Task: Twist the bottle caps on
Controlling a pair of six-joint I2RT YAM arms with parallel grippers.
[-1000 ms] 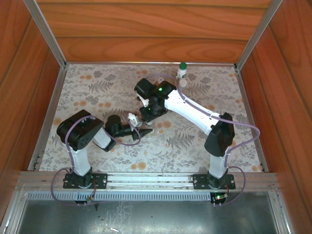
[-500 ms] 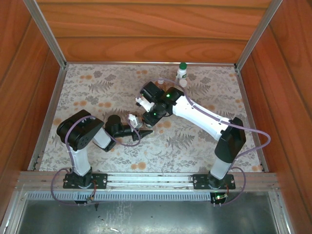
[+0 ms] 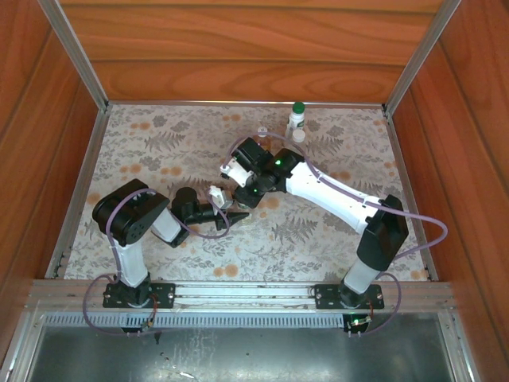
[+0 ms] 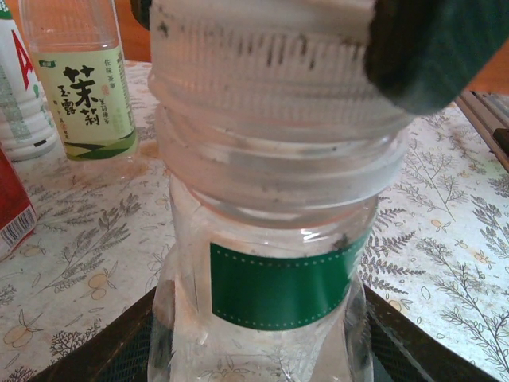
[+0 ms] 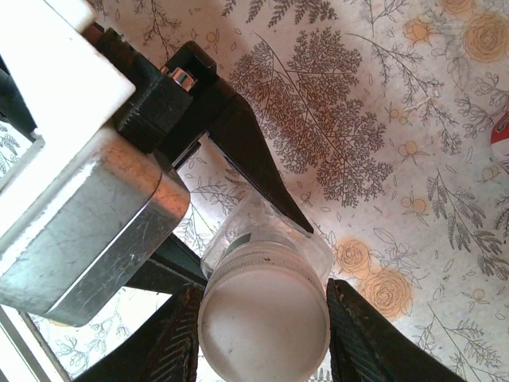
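A clear bottle [image 4: 270, 286] with a green label is held up above the floral mat, and my left gripper [image 4: 262, 354] is shut on its lower body, one dark finger on each side. A white ribbed cap [image 5: 262, 322] sits on the bottle's neck. My right gripper [image 5: 262, 318] is shut on this cap from above, with its fingers [image 5: 163, 342] pressed against both sides. In the top view both grippers meet mid-table, the left gripper [image 3: 228, 209] low and the right gripper [image 3: 241, 196] over it.
A white bottle with a dark green cap [image 3: 297, 117], a smaller bottle [image 3: 299, 135] and a tiny clear one [image 3: 261, 132] stand near the back edge. In the left wrist view a tea bottle with a pale green label [image 4: 79, 79] and a red-labelled bottle [image 4: 12, 207] stand behind. Wooden walls enclose the mat.
The right arm's wrist has turned over the cap and its elbow has swung right and toward the near edge. The left arm and bottle have stayed put.
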